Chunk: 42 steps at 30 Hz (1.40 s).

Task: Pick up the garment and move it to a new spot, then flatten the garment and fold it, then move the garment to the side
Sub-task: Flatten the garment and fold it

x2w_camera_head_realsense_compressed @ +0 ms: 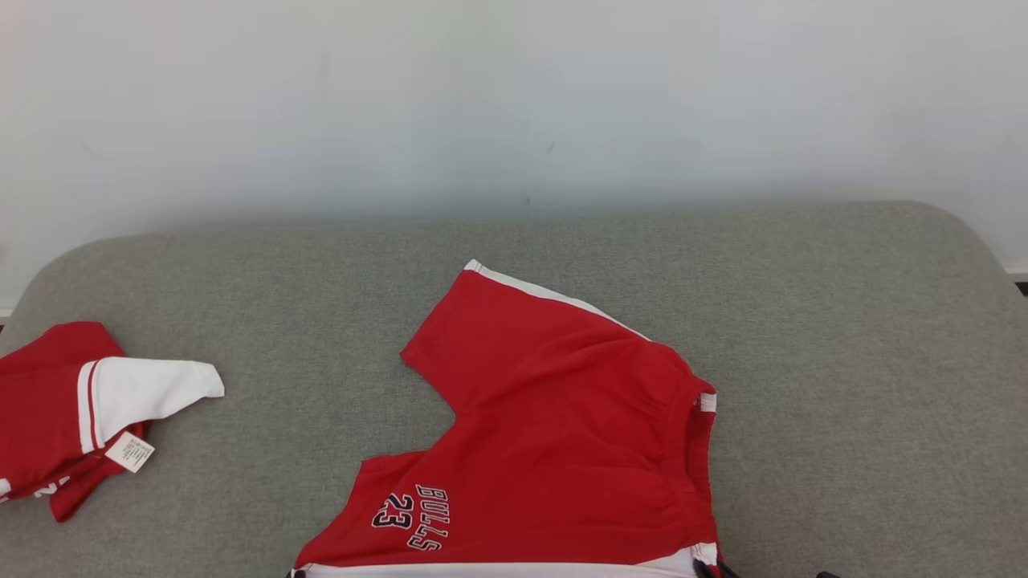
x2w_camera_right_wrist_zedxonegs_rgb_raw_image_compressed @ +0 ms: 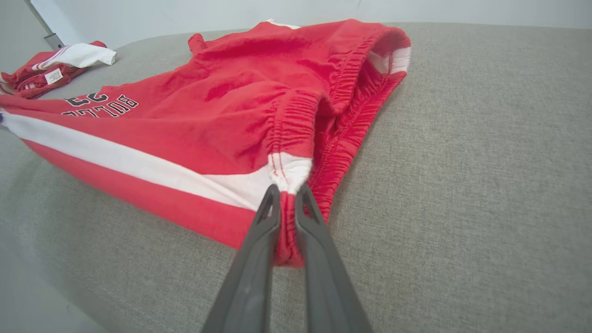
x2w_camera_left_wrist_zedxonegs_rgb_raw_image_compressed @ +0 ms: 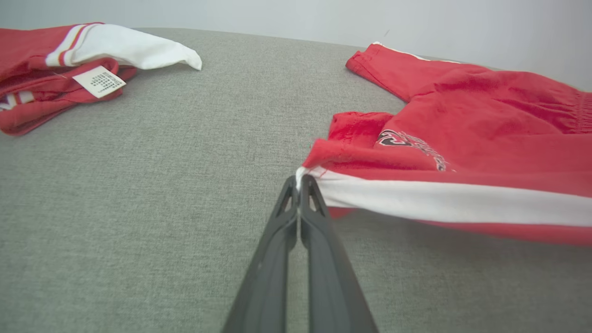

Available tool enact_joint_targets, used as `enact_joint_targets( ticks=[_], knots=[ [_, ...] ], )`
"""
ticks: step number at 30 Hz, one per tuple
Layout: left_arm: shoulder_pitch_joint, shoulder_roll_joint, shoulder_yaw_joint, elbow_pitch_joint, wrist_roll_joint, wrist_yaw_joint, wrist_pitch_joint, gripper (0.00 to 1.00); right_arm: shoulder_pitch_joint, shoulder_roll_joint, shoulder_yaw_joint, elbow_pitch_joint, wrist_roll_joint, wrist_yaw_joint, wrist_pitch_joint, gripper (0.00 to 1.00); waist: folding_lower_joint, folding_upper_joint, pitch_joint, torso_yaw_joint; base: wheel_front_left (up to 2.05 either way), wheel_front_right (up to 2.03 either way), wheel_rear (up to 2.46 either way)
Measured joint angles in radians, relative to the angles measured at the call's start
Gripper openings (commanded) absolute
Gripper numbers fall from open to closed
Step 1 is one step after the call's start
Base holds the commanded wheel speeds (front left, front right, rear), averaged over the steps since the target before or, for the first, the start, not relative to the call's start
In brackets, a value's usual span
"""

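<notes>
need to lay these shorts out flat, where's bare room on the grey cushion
Widest bare patch: grey cushion right of the red shorts. Also the gap between them and the red-and-white garment, and the strip behind them. Crowded: far left.

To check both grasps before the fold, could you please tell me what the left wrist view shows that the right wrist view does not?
Left wrist view: the left gripper shut on a leg-hem corner of the shorts, at the end of the white stripe. Right wrist view: the right gripper shut on the gathered elastic waistband where the stripe meets it. Shared: the Bulls print, the other red-and-white garment with its label, and the grey padded surface.
</notes>
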Motion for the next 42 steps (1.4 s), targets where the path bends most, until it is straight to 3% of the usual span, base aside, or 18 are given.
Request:
enact_joint_targets(
  ticks=[24,35,42],
  knots=[
    [-0.033,0.014,-0.033,-0.068,-0.013,0.000,0.000,0.00,-0.018,0.030,-0.043,-0.013,-0.008,-0.001,0.000,0.00,0.0000,0.0001,0.011,0.000,0.00,0.00,0.00],
    [-0.316,0.171,-0.182,-0.073,-0.013,0.000,0.000,0.00,-0.105,0.083,-0.148,-0.098,0.081,-0.001,0.000,0.00,0.0002,0.0002,0.083,-0.020,0.00,0.00,0.00],
    [-0.614,0.311,-0.367,-0.010,-0.058,0.000,0.000,0.00,-0.205,0.166,-0.228,-0.142,0.119,-0.001,0.000,0.00,0.0003,0.0003,0.196,-0.053,0.00,0.00,0.00]
  ],
)
